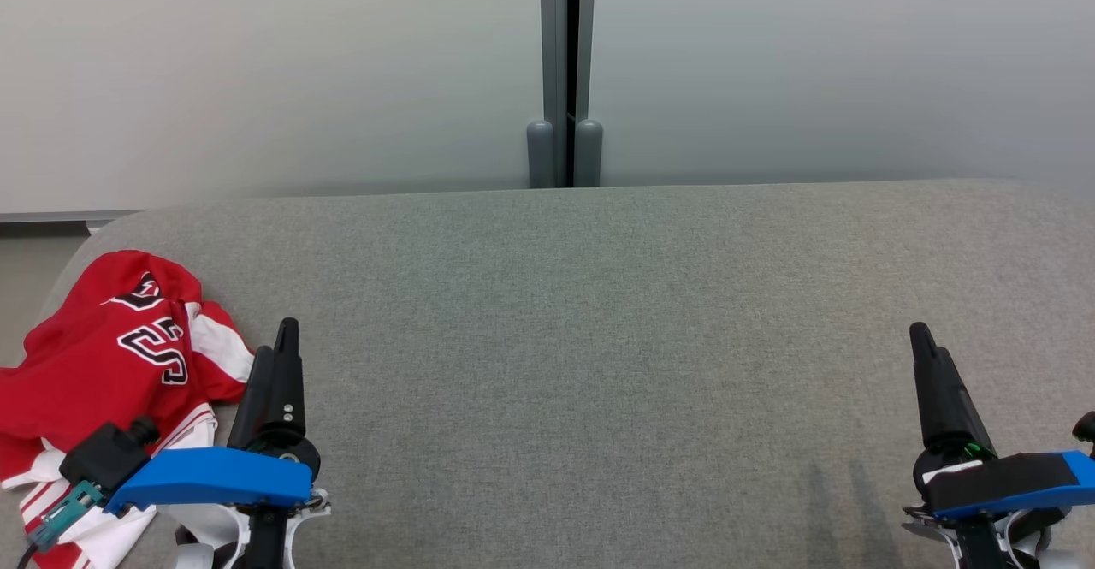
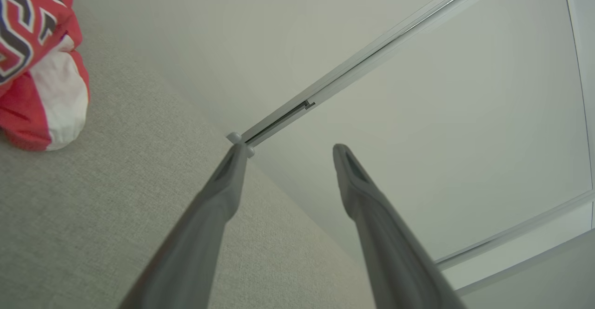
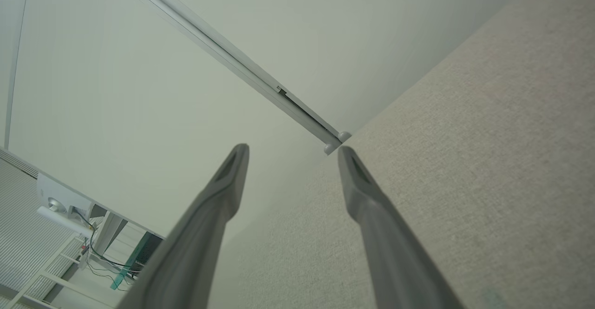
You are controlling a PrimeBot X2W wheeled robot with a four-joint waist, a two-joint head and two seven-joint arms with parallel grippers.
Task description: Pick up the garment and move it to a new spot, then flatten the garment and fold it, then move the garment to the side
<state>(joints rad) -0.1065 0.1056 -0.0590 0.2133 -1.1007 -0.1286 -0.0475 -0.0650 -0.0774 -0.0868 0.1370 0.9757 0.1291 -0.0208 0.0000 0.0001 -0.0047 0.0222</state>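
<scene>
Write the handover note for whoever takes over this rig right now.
Left end effector: open, empty, beside the crumpled red-and-white fabric jersey.
Right end effector: open, empty, above the grey fabric-covered surface.
The jersey lies near that surface's left edge, not held.
Done: nothing visible yet.
Left: pick it up, move it, flatten, fold, set aside.

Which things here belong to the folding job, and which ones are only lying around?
Belong: red and white garment; left gripper, open; right gripper, open; grey table under it.
Lying about: partition post behind the table; cables by the white rack.
</scene>
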